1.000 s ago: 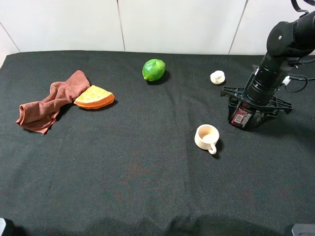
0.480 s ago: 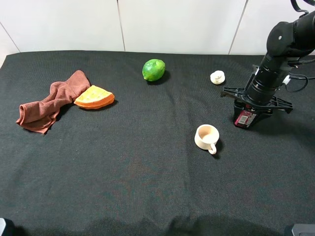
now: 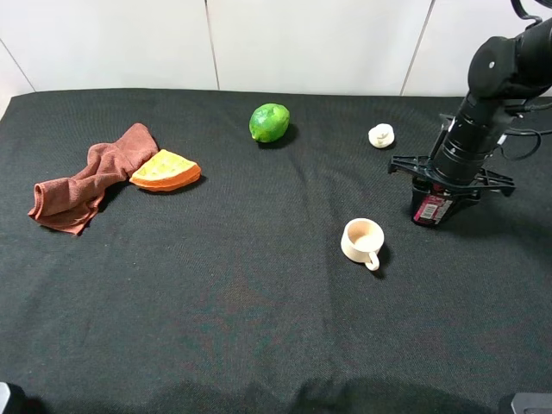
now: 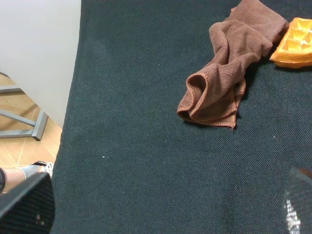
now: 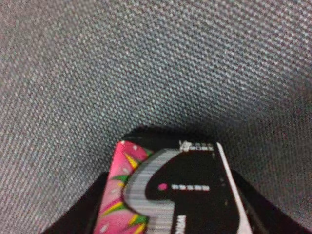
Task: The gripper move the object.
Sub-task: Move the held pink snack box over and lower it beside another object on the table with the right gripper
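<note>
Object upright; clamped inside right end effector, beneath wrist.

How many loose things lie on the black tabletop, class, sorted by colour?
Brown: 1, the rag
Orange: 1, the waffle piece
Green: 1, the lime
White or cream: 2, the small lump and the mug
Black and pink: 1, the box
Total: 6

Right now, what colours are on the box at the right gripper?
The box is black with a pink side streaked yellow-green, clearest in the right wrist view.
</note>
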Robot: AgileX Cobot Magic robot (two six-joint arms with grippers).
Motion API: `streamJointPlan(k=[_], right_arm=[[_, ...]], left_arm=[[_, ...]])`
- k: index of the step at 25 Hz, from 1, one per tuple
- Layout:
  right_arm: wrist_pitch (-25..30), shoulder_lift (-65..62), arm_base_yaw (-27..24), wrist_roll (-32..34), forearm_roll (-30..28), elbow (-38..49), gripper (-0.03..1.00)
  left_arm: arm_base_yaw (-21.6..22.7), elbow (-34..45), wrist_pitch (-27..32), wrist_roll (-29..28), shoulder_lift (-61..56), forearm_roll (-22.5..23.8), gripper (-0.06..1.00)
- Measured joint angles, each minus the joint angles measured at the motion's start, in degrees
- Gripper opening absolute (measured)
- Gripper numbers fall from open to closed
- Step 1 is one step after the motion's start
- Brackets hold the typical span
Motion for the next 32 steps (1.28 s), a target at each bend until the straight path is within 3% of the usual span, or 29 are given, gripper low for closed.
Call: streamJointPlan(k=[7, 22, 32], right_arm=[[0.53, -3.81, 0.0, -1.57, -0.47, 0.0, 0.34], [9.4, -12.77, 0.0, -9.69, -2.26, 0.0, 0.34], [22.6, -17.36, 0.0, -16.89, -5.01, -8.85, 0.34]], left_arm=[[0.0, 0.0, 0.0, 0.0, 0.0, 0.0, 0.99], [0.0, 0.0, 0.0, 0.0, 0.0, 0.0, 0.99], [0.0, 0.0, 0.0, 0.0, 0.0, 0.0, 0.99]])
